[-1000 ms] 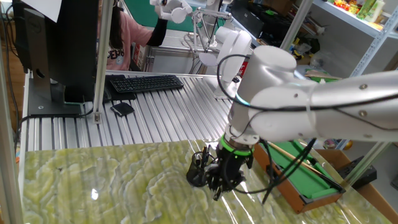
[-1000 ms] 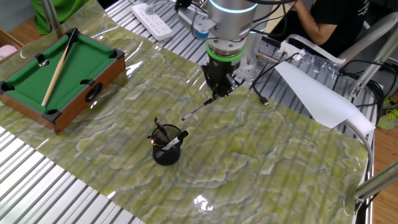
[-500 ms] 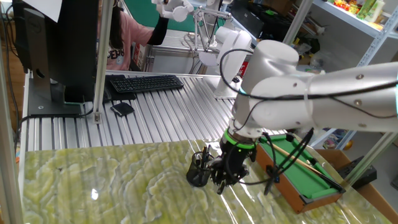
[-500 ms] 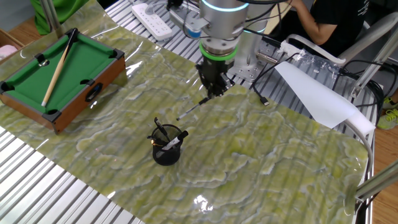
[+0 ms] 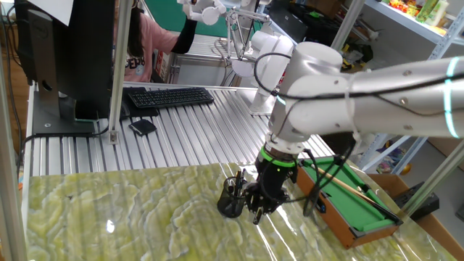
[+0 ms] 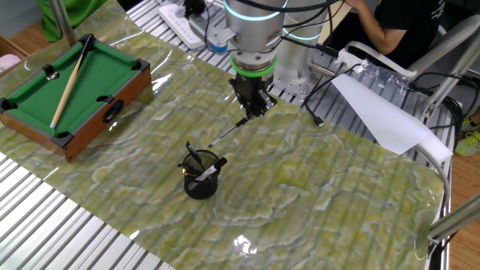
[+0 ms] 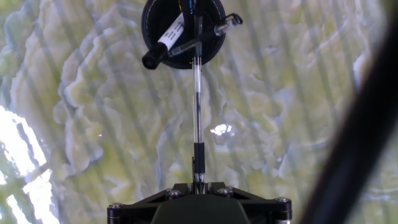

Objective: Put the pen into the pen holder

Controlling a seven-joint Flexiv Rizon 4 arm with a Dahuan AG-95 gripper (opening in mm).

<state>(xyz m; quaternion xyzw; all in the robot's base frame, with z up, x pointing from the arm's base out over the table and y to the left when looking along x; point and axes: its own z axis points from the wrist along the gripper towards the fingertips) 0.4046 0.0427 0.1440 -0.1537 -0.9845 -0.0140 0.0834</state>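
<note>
while the gripper (image 6: 252, 112) hangs over the green marbled mat (image 6: 315, 187), its jaws are pressed on the upper end of the pen (image 6: 227, 132), which slants down from the fingers toward the pen holder (image 6: 201, 182). in the hand view the pen (image 7: 196, 106) runs straight away from the black gripper body at the bottom edge, and its far tip lies over the mouth of the pen holder (image 7: 152, 15), though i cannot tell whether it is already inside or only above it. the holder is a black mesh cup standing upright on the mat, with other dark pens in it; one thicker marker (image 7: 163, 41) there has a white label, but the writing on it is too small to read.

from the other fixed view nothing stands between the pen tip and the cup. well apart to the side, the toy pool table (image 6: 112, 79) with green felt sits on the mat corner, and a tan cue (image 6: 69, 82) lies across it. behind the arm a white power strip (image 6: 184, 16) rests on the ribbed metal table (image 6: 90, 240), and a white sheet (image 6: 382, 112) lies past the mat edge.

farther back in one fixed view, a black keyboard (image 5: 169, 96) and a monitor stand (image 5: 65, 109) are on the metal table, and a person in pink (image 5: 145, 51) sits behind; the print on the shirt i cannot read.
</note>
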